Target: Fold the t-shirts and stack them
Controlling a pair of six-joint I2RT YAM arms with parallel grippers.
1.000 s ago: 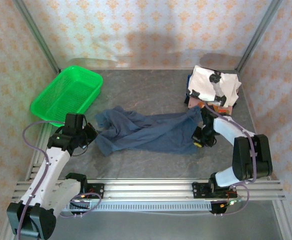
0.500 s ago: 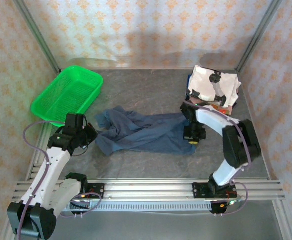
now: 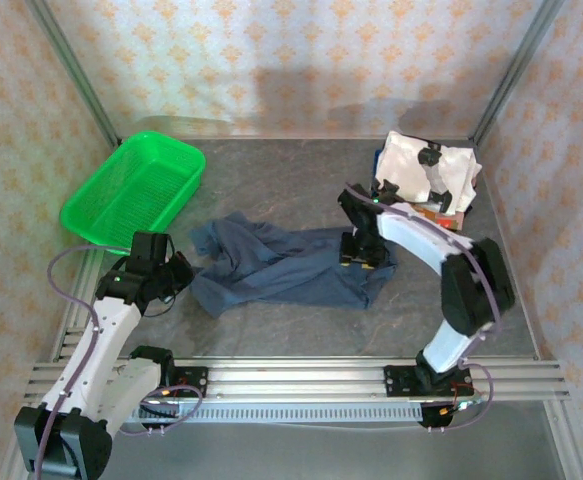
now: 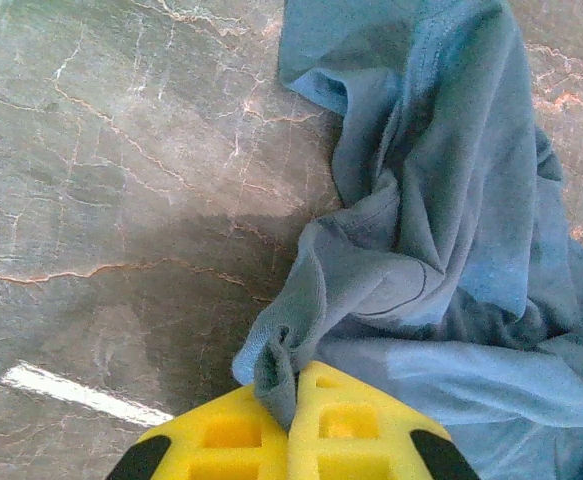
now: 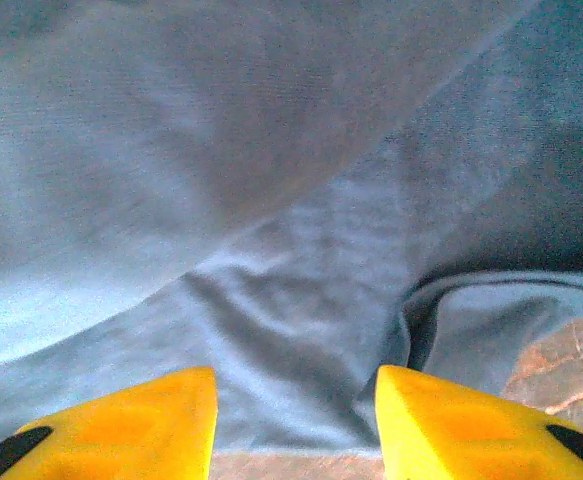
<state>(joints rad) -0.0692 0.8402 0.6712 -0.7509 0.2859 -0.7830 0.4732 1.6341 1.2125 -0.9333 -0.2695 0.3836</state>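
The slate-blue t-shirt (image 3: 281, 265) lies crumpled across the middle of the table. My left gripper (image 3: 176, 272) is shut on a fold at its left edge; the left wrist view shows the cloth (image 4: 441, 230) pinched between the yellow fingers (image 4: 356, 420). My right gripper (image 3: 361, 255) hovers over the shirt's right end, open, with blue cloth (image 5: 271, 250) below the parted fingertips (image 5: 441, 400). The white t-shirt with black patches (image 3: 431, 172) sits folded at the back right on top of a brown/orange one (image 3: 441, 212), of which an edge shows.
A green mesh basket (image 3: 134, 188) stands at the back left. Patterned walls and metal posts enclose the marble table (image 3: 291, 175). The aluminium rail (image 3: 291, 375) with both arm bases runs along the near edge.
My right gripper has moved left and away from me over the blue shirt's right end, which has bunched inward. The left arm has barely moved.
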